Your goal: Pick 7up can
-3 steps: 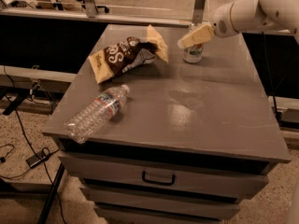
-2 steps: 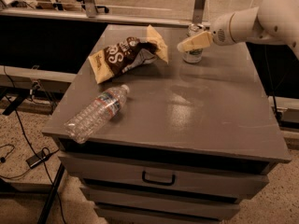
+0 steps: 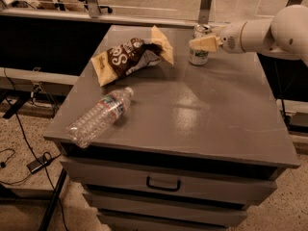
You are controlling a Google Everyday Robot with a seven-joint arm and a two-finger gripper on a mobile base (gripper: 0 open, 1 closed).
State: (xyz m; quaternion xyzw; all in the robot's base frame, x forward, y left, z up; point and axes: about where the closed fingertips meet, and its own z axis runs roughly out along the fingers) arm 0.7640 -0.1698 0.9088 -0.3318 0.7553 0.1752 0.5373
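The 7up can (image 3: 198, 57) stands upright on the far right part of the grey cabinet top (image 3: 216, 114). It is silvery with green markings and a silver top. My gripper (image 3: 201, 43) reaches in from the right at the level of the can's upper half, and its cream tip lies across the front of the can. The white arm (image 3: 269, 32) stretches level from the right edge. The part of the can behind the gripper is hidden.
A brown and yellow chip bag (image 3: 131, 55) lies left of the can. A clear plastic water bottle (image 3: 99, 115) lies on its side near the front left. Drawers with a handle (image 3: 163, 184) sit below. Cables (image 3: 33, 163) lie on the floor at left.
The arm has come down to a level reach and the gripper has closed in on the can's upper half. The can, bag and bottle have not moved.
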